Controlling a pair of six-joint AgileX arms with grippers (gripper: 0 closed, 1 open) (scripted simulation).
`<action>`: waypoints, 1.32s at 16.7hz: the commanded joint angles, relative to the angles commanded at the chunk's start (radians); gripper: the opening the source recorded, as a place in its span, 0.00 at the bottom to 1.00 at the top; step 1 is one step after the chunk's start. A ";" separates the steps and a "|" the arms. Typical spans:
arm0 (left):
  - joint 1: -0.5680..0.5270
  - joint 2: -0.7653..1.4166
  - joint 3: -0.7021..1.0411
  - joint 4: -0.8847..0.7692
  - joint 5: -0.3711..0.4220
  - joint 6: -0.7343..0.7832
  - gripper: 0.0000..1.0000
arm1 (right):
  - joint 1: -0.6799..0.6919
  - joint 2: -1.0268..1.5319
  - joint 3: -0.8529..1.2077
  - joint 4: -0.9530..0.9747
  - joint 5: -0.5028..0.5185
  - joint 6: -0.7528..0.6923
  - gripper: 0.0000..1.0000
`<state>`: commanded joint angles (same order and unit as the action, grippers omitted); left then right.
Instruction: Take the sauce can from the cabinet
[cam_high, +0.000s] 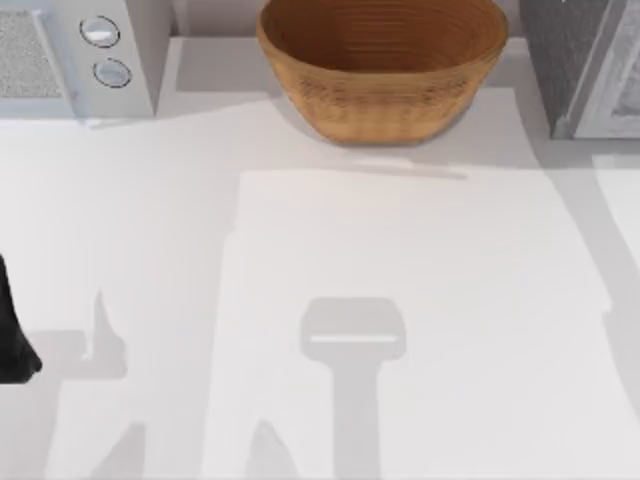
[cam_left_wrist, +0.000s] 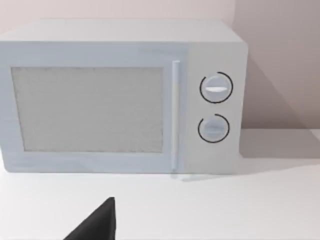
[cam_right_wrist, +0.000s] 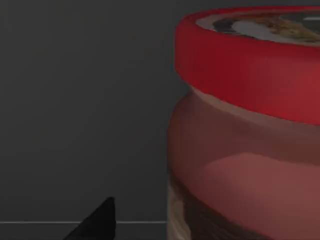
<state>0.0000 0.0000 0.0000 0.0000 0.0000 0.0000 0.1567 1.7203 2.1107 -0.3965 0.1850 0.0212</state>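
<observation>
**A:** Sauce can (cam_right_wrist: 250, 130), where does it stand?

**B:** Upright against a dark cabinet wall (cam_right_wrist: 85, 110), very close before the right gripper's camera. From above, the cabinet (cam_high: 585, 60) sits at two o'clock, a wicker basket (cam_high: 385, 65) at twelve, a microwave (cam_high: 80, 50) at ten.

**A:** Are the fingers apart or together?

**B:** I cannot tell for either gripper. The left arm (cam_high: 12, 330) idles at nine o'clock.

**A:** Advice?

**B:** Likely centre on the body below the red lid, squeeze level, then withdraw straight.

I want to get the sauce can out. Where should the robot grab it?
Probably around the round body of the sauce can, just under the wider red lid, coming in level from the side. It stands upright, and the lid's overhang should stop it slipping down.
</observation>
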 joint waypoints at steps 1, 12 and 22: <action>0.000 0.000 0.000 0.000 0.000 0.000 1.00 | -0.003 0.018 0.019 -0.001 -0.003 0.000 1.00; 0.000 0.000 0.000 0.000 0.000 0.000 1.00 | -0.005 0.029 0.030 -0.002 -0.004 0.000 0.55; 0.000 0.000 0.000 0.000 0.000 0.000 1.00 | -0.005 0.029 0.030 -0.002 -0.004 0.000 0.00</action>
<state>0.0000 0.0000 0.0000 0.0000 0.0000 0.0000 0.1519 1.7490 2.1409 -0.3980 0.1806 0.0211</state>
